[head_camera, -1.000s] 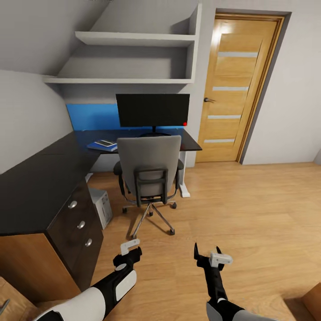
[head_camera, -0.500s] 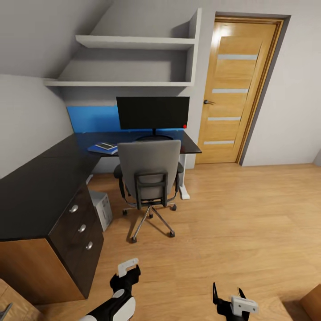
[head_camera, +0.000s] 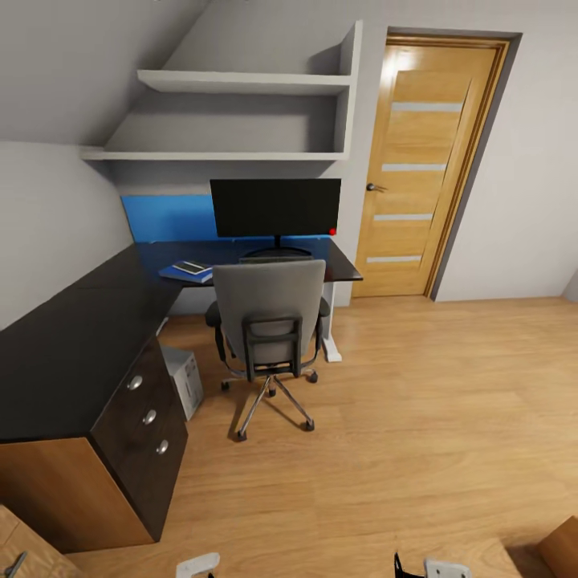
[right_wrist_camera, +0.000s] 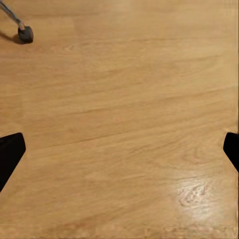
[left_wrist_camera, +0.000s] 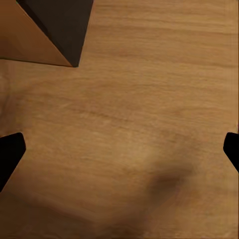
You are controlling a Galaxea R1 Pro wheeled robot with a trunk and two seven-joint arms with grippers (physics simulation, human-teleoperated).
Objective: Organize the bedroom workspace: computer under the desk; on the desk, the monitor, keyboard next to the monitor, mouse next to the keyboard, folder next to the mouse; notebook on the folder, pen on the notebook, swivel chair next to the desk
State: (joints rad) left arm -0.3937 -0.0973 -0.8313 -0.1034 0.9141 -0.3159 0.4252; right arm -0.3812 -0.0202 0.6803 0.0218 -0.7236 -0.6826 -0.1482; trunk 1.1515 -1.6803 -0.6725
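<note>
Bedroom corner with a warm wood floor (head_camera: 417,417), sloped ceiling and two white wall shelves (head_camera: 241,80) over the workspace, a wooden door (head_camera: 421,164) standing to the right of it. Along the left and back walls runs the desk (head_camera: 72,337), glossy black, its dark drawers (head_camera: 144,417) showing three round silver knobs. On the back stretch stands the monitor (head_camera: 275,207), screen dark, upright on its stand in front of a blue wall panel (head_camera: 164,217). Just left of it lies the folder (head_camera: 186,272), bright blue and flat on the desk top, with the notebook (head_camera: 191,266) resting on it; a pen may be there too, but it's too small to make out. Pulled in close to the desk, the swivel chair (head_camera: 271,317) has its grey back toward the camera and its chrome base on the floor. Tucked under the desk beside the drawers sits the computer (head_camera: 185,377), pale and upright. Down at the bottom edge, the left gripper (left_wrist_camera: 119,154) hangs over bare floor with its dark fingers (left_wrist_camera: 10,152) spread wide, a corner of the drawer unit near it. Same story for the right gripper (right_wrist_camera: 119,154), fingertips (right_wrist_camera: 11,149) far apart above the planks, one chair caster (right_wrist_camera: 25,34) in sight.
</note>
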